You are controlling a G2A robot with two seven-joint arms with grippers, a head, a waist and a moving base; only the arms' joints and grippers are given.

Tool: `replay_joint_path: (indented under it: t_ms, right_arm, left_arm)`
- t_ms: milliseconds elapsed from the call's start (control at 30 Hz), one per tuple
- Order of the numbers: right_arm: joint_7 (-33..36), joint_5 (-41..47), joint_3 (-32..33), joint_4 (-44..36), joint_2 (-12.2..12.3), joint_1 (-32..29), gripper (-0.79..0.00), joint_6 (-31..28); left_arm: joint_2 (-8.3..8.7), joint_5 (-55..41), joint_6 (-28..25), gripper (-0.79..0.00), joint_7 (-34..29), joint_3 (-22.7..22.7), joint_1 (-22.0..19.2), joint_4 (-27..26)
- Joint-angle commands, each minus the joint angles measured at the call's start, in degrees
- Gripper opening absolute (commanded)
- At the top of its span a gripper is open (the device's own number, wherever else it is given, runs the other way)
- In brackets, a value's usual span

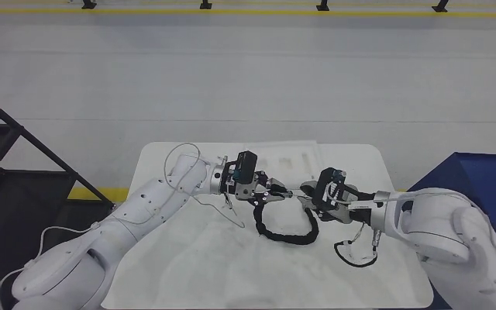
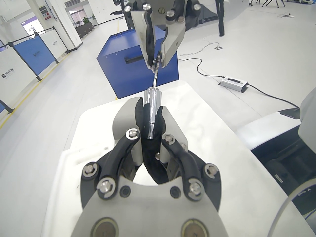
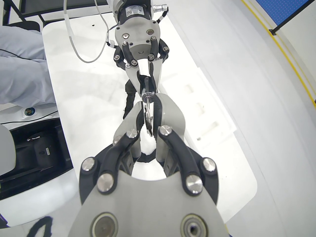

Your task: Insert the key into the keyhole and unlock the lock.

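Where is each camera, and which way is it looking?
Top view: above the arms, looking down at the table; both arms show.
Left wrist view: on the left arm, looking along the left pincer, shut on the lock.
Right wrist view: on the right arm, looking along the right pincer, opening around the key.
Shared: both wrist views show key meeting lock, from opposite sides.

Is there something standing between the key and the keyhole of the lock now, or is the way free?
Nothing visible stands between them. The key, loose between the right end effector's opening fingers, points straight at the lock, which the left end effector grips. The key's tip already reaches the lock's end face; how deep it sits cannot be told.
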Motion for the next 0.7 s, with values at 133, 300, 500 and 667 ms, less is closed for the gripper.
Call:
replay_joint_path:
  t_ms: [133,300,500,667]
  right_arm:
    - [-0.1,1.4,1.0,0.1,0.2,-0.6,0.000,-0.5]
    - [-0.6,2.4,1.4,0.3,0.4,-1.2,0.000,-0.8]
    - [-1.7,4.0,1.5,1.0,0.4,-1.6,0.000,-0.9]
    - [-2.2,5.0,1.4,1.8,0.4,-1.7,0.000,-0.9]
  left_arm:
    - [-0.12,2.0,2.2,-0.785,-4.0,-0.6,0.5,2.9]
    - [-0.54,3.2,3.4,-0.785,-8.3,-0.6,1.0,4.5]
    - [-1.76,4.8,5.1,-0.785,-14.6,0.8,1.9,6.2]
    - [-3.08,5.6,5.0,-0.785,-17.0,2.2,2.4,7.7]
